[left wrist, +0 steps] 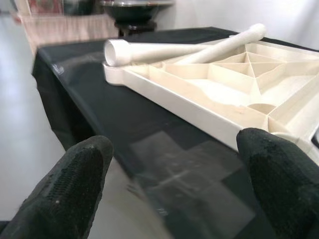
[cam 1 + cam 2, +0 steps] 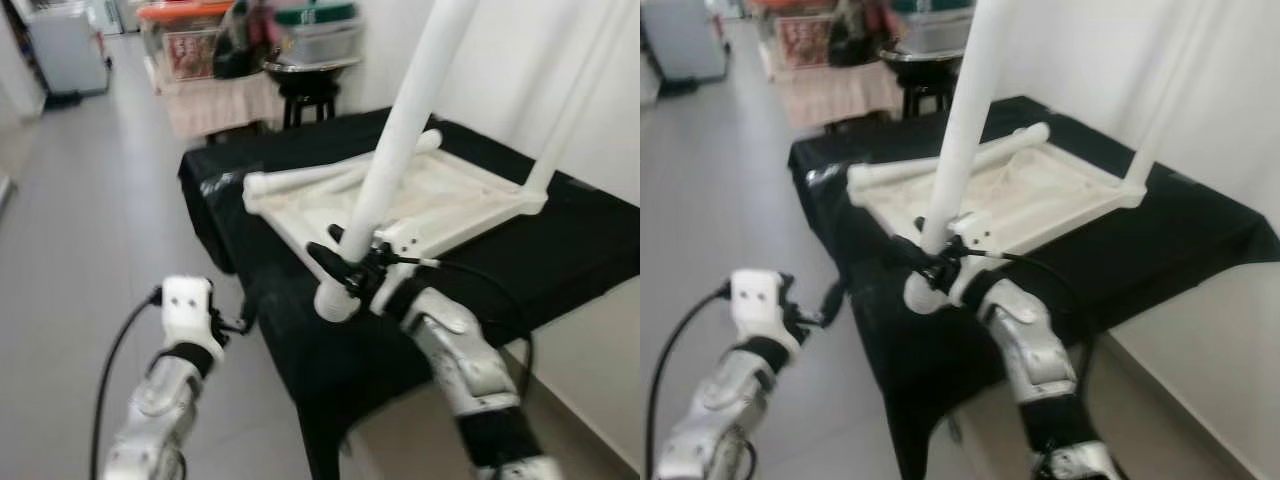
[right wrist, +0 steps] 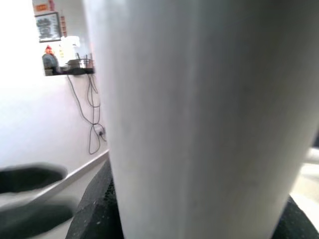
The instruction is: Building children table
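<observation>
Upturned white tabletop (image 2: 440, 205) lies ribbed side up on the black-draped bench (image 2: 560, 250); one leg (image 2: 570, 110) already stands in its far corner socket, two more loose legs (image 1: 164, 50) lie across the far left edge; right gripper (image 2: 350, 268) clenched round a fourth table leg (image 2: 400, 150) near its lower end, the tube rising steeply, tilted up and to the right, its bottom end (image 2: 335, 303) in the socket at the near corner of the top; left gripper (image 2: 232, 322) hovers low beside the bench's near corner, fingers (image 1: 65, 194) spread apart and holding nothing, looking along the cloth at the top's near rim.

Step in hand, as I judge it: seat this leg in a near corner socket; best done by bringing the tube upright first, then pressing down; the free left gripper could brace the rim against sliding on the cloth; a tilted entry risks jamming or tipping the standing leg.
</observation>
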Motion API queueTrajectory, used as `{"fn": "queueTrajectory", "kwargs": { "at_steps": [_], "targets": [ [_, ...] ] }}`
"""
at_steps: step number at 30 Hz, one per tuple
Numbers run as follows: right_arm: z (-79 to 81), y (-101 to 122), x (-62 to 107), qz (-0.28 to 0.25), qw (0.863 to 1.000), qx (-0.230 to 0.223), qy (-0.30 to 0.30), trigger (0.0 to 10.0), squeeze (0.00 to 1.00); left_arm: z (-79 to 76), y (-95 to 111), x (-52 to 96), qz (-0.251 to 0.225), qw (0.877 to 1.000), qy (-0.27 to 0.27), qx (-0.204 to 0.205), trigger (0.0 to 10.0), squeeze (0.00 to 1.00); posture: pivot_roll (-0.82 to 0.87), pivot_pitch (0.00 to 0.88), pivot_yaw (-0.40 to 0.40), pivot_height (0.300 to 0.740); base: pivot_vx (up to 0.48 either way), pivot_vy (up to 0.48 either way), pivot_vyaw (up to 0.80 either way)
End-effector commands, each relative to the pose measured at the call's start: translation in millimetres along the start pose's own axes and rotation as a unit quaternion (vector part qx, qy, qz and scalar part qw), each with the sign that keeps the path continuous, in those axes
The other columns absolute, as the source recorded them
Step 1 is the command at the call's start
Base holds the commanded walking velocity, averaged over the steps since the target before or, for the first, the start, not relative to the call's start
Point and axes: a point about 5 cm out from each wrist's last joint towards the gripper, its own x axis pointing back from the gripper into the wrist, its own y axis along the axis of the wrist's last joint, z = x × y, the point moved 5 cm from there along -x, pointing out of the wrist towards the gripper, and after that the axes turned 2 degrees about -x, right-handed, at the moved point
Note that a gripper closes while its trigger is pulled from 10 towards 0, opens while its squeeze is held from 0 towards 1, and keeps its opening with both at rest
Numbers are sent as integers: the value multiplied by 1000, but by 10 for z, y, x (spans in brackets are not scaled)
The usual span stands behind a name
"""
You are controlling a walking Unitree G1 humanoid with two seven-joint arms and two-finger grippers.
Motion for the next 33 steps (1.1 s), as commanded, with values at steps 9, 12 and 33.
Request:
{"fn": "queueTrajectory", "kwargs": {
  "at_steps": [9,12,33],
  "targets": [
    [225,175,-154,-9,996,21,81,10000,0,-21,-27,64,19,999,-19,-34,10000,0,-28,0,9,740,0,-156,533],
    [224,150,-162,6,995,26,97,10000,0,-114,-47,99,26,998,-44,-41,10000,0,-22,0,4,740,0,-469,0],
    [285,5,-162,47,991,43,115,10000,0,-208,-78,220,40,995,-71,-51,0,0,-34,0,16,740,0,-134,0]
  ]
}}
